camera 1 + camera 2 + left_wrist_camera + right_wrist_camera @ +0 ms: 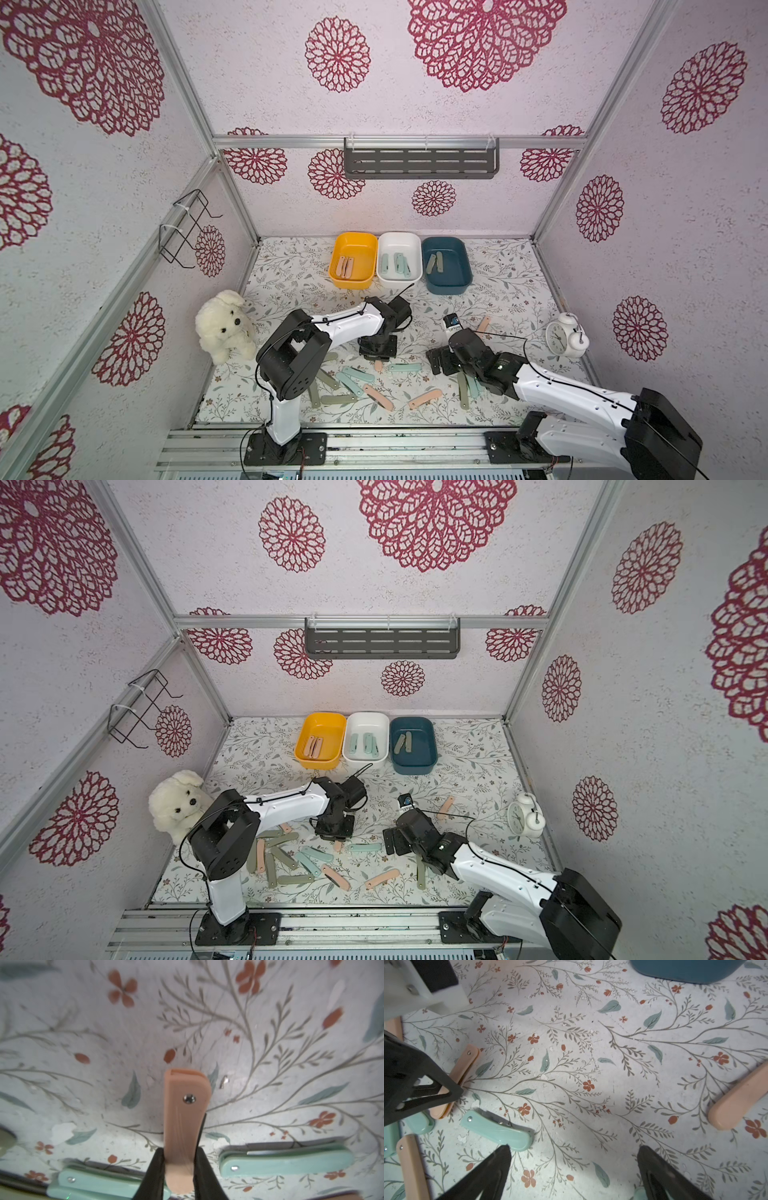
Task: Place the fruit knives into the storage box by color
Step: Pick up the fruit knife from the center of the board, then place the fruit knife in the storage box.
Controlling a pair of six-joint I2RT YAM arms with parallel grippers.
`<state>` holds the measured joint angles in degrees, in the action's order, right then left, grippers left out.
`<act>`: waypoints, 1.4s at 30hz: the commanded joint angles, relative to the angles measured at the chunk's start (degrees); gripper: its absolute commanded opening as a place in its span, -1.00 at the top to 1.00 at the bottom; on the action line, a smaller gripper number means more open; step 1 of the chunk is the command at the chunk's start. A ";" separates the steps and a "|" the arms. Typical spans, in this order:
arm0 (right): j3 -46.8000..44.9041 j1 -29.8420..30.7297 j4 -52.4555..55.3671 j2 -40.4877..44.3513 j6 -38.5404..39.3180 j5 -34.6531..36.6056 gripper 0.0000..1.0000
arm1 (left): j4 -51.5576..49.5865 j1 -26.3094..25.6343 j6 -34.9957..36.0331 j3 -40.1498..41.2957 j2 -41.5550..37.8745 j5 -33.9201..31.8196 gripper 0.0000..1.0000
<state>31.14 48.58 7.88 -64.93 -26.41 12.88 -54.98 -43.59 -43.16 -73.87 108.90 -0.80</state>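
Left gripper pinches the peach fruit knife across its width; it looks light, stiff, probably slick, so grip mid-body; right gripper is spread and empty.

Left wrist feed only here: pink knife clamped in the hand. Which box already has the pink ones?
Observer: The yellow box, at the left end of the row of three at the back of the floral mat. Pink knives lie in it.
Operator: What's in the other two?
Observer: The white box in the middle holds mint knives, and the blue box holds olive knives.
Operator: Right hand busy?
Observer: No. The right hand is open over the floral mat, holding nothing.
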 commanded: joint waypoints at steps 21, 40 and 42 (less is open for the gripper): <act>26.03 -8.32 -6.54 -24.10 8.11 -11.70 -0.99 | -14.67 21.78 14.54 -34.67 7.00 -9.84 0.86; 32.79 -19.44 -3.27 -30.31 7.96 -17.62 -0.99 | -17.14 32.34 21.05 -76.02 37.90 0.83 0.72; 32.07 -20.58 -3.09 -29.58 7.78 -17.87 -0.99 | -15.28 32.34 21.55 -75.50 38.89 0.29 0.71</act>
<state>62.74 29.54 3.92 -96.64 -19.09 -3.53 -73.91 -10.96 -23.33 -148.88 146.61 -1.83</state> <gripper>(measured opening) 0.994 0.237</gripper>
